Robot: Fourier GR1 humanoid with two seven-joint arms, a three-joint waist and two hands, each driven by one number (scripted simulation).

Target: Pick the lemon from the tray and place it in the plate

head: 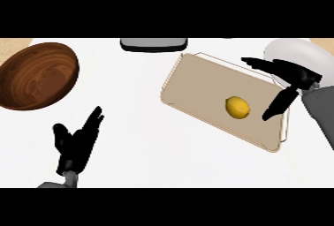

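Right hand [287,75] hovers over the tray [195,79], fingers spread, grasping nothing | lemon [238,107] sits on the tray just left of its thumb tip | plate [297,49] behind those fingers | left hand [77,141] rests, fingers relaxed

The right hand [287,84] is covering part of the plate [297,50] and the tray's [202,84] far corner. The bowl [36,75], left of the tray, is running off the view's left edge. A dark object [154,44] above the tray is being cut off at the top.
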